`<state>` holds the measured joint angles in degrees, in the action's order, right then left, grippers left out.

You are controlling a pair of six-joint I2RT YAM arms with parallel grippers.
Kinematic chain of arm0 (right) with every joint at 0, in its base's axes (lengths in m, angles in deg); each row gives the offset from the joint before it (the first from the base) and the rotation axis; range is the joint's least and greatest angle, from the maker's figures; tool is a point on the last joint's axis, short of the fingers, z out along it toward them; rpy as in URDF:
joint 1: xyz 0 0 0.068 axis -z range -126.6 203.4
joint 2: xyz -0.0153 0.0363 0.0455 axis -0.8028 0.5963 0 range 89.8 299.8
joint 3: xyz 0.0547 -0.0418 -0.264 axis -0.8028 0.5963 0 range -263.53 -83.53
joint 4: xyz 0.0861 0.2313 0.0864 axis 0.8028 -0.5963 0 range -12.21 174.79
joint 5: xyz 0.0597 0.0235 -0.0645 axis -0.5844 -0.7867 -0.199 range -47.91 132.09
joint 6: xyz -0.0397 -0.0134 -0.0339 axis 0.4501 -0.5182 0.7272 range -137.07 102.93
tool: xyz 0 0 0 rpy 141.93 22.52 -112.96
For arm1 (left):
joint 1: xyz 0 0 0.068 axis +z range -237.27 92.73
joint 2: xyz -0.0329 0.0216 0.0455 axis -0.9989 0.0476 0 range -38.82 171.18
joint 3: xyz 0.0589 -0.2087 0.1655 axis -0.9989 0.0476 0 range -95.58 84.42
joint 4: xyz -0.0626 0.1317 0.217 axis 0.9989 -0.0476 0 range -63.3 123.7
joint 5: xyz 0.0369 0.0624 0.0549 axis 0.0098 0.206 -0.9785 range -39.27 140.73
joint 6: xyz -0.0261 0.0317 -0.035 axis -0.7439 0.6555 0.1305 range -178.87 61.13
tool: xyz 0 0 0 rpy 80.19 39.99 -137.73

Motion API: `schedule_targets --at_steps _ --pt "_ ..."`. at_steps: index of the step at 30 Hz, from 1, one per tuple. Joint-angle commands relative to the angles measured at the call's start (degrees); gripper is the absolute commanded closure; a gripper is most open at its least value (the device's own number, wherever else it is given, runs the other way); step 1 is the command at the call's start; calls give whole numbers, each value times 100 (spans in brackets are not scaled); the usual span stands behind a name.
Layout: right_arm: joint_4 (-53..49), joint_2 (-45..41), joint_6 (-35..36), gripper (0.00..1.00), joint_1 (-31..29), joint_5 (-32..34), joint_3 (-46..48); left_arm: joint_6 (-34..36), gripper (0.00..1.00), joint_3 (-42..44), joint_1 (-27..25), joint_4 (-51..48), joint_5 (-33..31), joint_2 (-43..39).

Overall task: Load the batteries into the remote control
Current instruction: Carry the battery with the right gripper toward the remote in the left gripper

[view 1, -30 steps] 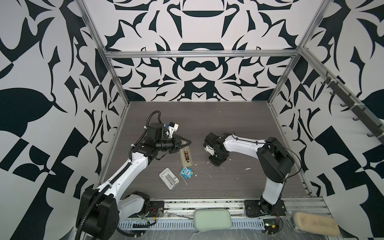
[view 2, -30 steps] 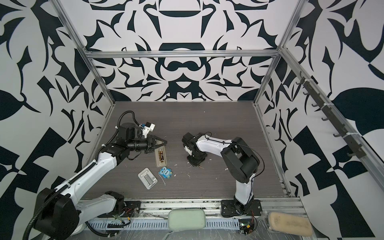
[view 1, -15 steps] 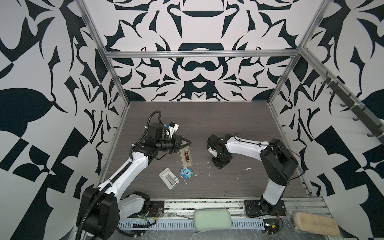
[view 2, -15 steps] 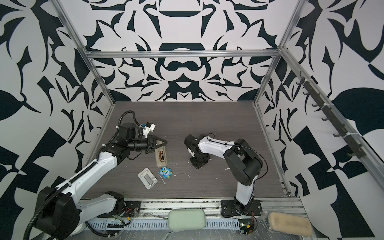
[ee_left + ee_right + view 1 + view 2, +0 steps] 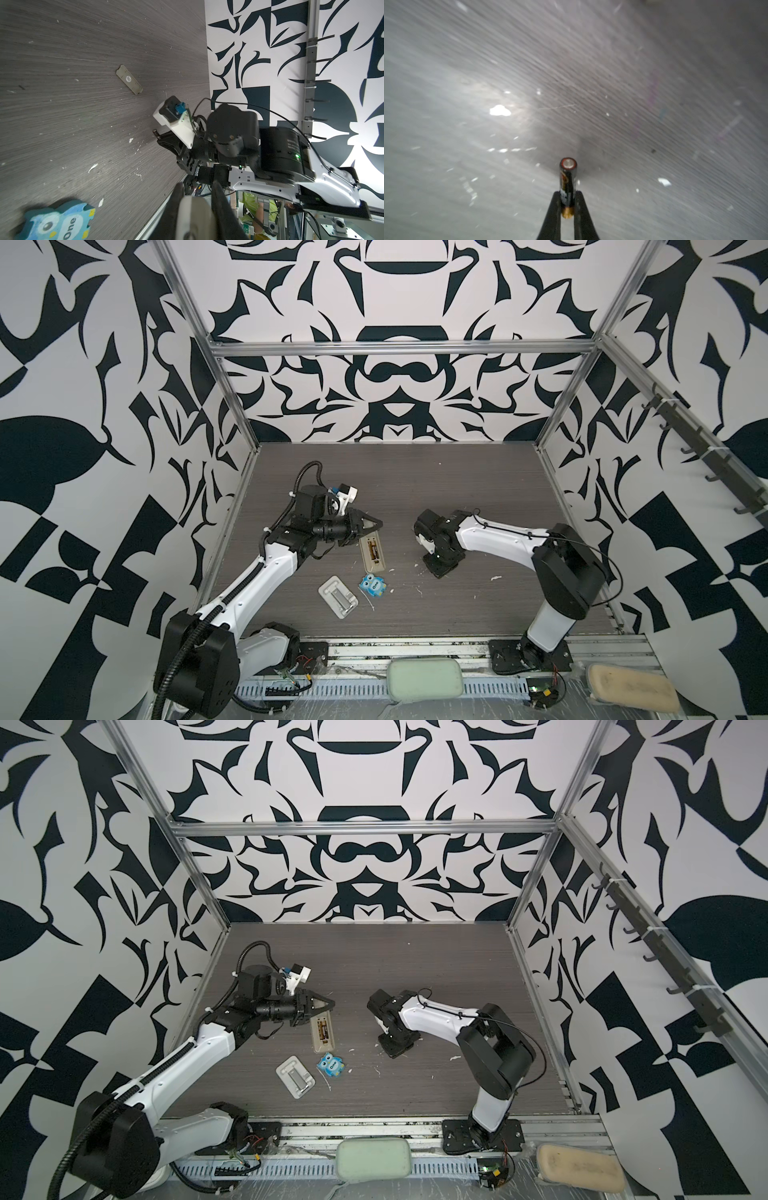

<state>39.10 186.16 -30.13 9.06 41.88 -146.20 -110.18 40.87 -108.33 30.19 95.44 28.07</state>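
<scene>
right claw is closed on a battery that points to the worktop. left claw grips the remote by its end; second battery lies in its bay.

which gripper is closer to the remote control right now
Left. The left gripper is at the remote control's far end, with a finger on either side of it. The right gripper is well off to the remote's right, clamped on a battery.

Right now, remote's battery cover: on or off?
Off. In both top views the remote shows an open bay with a battery inside; the left wrist view shows a grey cover lying apart on the table.
</scene>
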Motion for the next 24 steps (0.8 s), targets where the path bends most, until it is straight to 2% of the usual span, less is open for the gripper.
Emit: schedule_targets --at_steps 1,6,11,20,24 --pt "-425 -670 -631 100 -134 -52 -481 -439 100 234 19 845 -161 77" --pt "-1147 -1135 -1221 100 -504 -67 -1431 -652 100 334 16 1459 -476 313" --pt "-1626 -1087 -1466 100 -748 -155 -2381 -697 100 367 13 1866 -760 570" --pt "-1371 -521 -1620 100 -902 -519 -3221 -1022 100 651 -86 2779 -1111 1023" --pt "-1125 -324 -1734 100 -953 -792 -3257 -1131 100 748 -216 3118 -1187 1158"
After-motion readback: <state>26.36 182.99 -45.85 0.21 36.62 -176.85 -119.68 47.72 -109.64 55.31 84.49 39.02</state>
